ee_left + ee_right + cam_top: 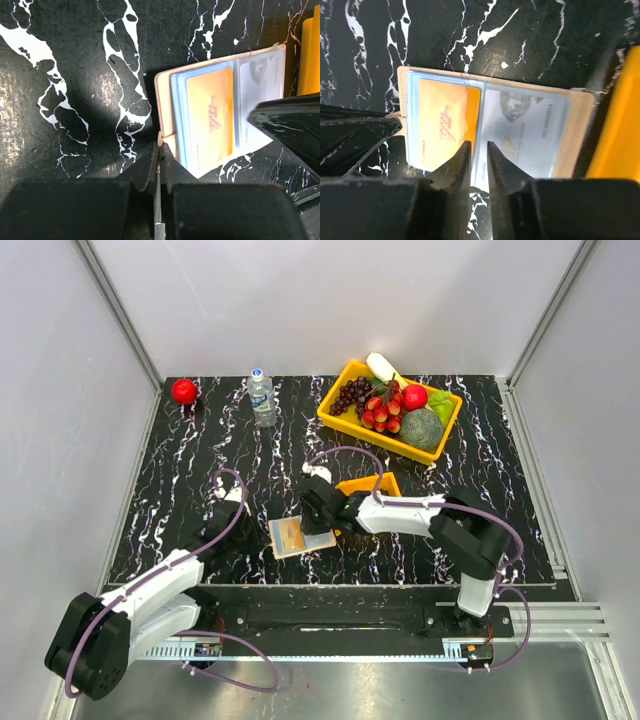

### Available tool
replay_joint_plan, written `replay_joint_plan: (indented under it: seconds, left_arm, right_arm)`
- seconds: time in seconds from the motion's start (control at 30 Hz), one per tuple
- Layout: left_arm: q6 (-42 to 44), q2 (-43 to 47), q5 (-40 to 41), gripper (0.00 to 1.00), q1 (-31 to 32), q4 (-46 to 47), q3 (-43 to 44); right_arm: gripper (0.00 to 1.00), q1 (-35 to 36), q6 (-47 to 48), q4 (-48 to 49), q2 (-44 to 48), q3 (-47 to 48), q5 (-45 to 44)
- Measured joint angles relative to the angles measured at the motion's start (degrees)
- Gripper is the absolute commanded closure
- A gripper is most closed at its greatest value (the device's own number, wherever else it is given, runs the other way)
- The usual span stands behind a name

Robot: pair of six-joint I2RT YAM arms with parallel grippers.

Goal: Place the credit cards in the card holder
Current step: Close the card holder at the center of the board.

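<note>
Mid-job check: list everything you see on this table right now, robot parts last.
card holder: 1, tan, open, front-centre
orange card: 1, in left sleeve
pale grey card: 1, in right sleeve
small tray: 1, orange, just behind holder
bin: 1, yellow, back right, holding fruit
bottle: 1, clear, back centre-left
round object: 1, red, back left corner
left end effector: shut on card holder's edge
right end effector: over holder's fold, fingers narrowly apart, grip unclear
</note>
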State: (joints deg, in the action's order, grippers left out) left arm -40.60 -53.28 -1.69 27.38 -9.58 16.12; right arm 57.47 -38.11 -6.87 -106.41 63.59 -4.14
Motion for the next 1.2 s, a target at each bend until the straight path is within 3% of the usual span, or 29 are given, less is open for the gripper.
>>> replay_joint_plan:
  seconds: [0.13, 0.37, 1.2]
  left_arm:
    - [0.0, 0.46, 0.09, 1.0, 0.0, -0.26, 0.0]
    - [0.02, 1.92, 0.28, 1.0, 0.0, -1.36, 0.0]
    - [0.07, 11.04, 3.43, 1.0, 0.0, -17.35, 6.69]
  right_arm:
    - [0.55, 0.0, 0.87, -0.52, 5.2, -2.38, -2.45]
    - [0.54, -0.68, 0.72, -0.96, 10.64, -5.81, -5.7]
    - [0.49, -4.68, -1.4, -1.25, 5.92, -8.0, 0.79]
